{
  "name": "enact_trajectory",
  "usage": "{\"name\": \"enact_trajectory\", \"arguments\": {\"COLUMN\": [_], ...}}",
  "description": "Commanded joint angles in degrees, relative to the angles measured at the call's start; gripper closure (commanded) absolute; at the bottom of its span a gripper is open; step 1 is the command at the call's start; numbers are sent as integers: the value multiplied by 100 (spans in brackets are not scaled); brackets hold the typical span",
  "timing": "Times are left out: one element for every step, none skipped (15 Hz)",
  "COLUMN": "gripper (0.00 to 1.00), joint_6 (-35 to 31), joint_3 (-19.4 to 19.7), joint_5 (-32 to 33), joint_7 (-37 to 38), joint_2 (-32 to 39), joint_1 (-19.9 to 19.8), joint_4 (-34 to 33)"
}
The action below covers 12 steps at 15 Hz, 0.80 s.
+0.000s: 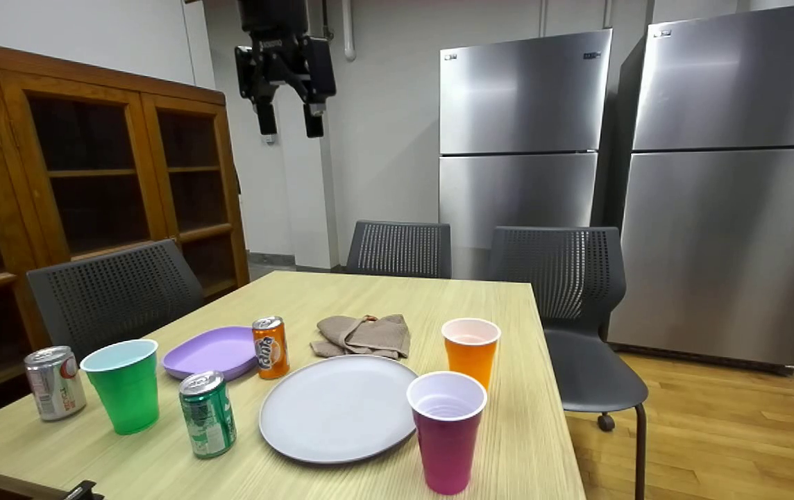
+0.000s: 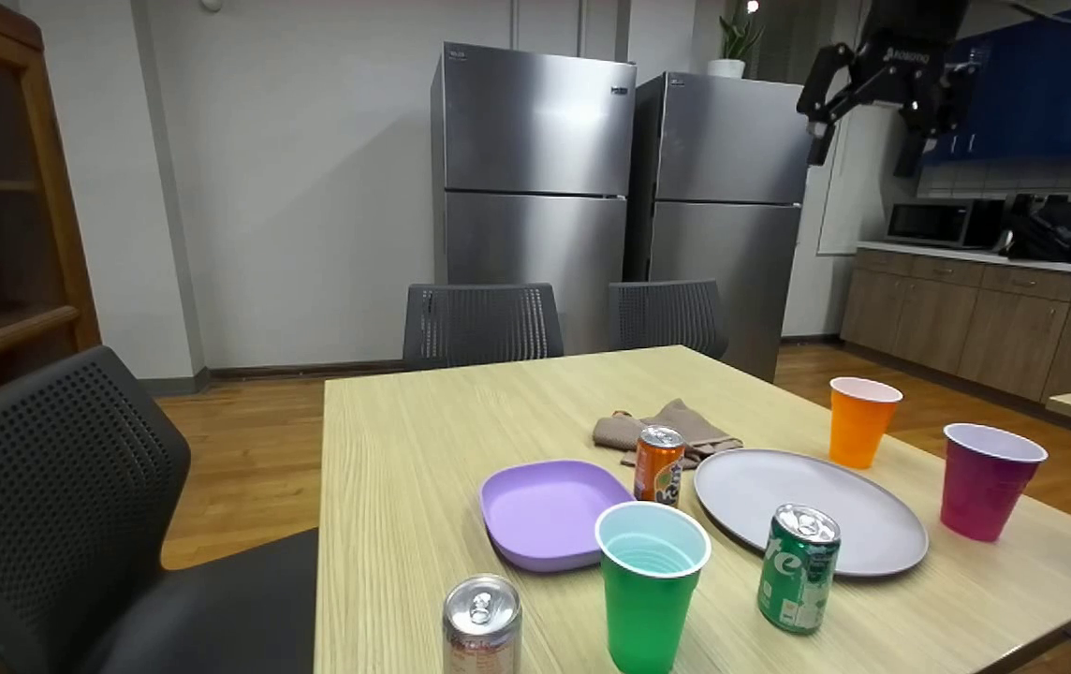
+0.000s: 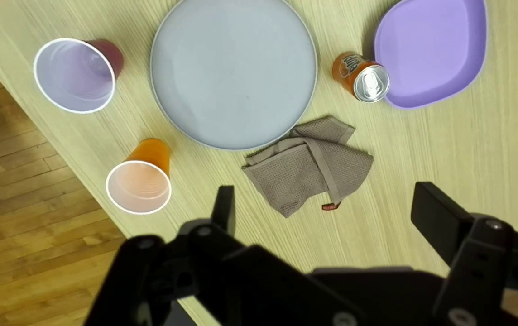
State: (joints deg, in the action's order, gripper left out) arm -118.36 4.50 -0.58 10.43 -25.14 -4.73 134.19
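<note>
Fingers (image 3: 226,208): wide apart, holding nothing, well above the counter (image 3: 490,154).
Brown cloth (image 3: 302,172): crumpled beside the gray plate (image 3: 234,72); I'd fear a sideways tug dragging both.
Orange cup (image 3: 140,181): near the edge; a low swing could tip it.

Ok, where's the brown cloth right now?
In the wrist view, the brown cloth lies on the table just below the grey plate, right of the orange cup.

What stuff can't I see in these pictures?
Under the brown cloth: its folds hide that, every view.
Inside the cabinet: too dark to tell, both exterior views.
Small print on the silver can: too tiny, both exterior views.
Arm above the fingers: top edge cuts it off, both exterior views.
</note>
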Motion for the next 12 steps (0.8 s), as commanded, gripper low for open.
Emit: {"name": "enact_trajectory", "arguments": {"gripper": [0,0,0,0,0,0,0,0,0,0,0,0], "joint_6": [-260,-307,-373,-442,-515,-595,-662,-735,-799,-889,-941,-1002], "joint_3": [-2,14,26,38,46,54,61,71,90,102,115,127], "joint_5": [47,56,78,102,136,171,209,250,293,374,442,557], "joint_7": [99,142,191,243,311,384,464,555,656,774,864,991], "joint_2": [401,527,648,776,908,1031,1157,1263,1382,1501,1595,1698], "joint_1": [-194,-234,-272,-314,-362,-405,-448,-482,-507,-538,-559,-589], "joint_4": [-11,-28,-42,-61,-77,-84,-105,-113,-130,-141,-149,-162]}}
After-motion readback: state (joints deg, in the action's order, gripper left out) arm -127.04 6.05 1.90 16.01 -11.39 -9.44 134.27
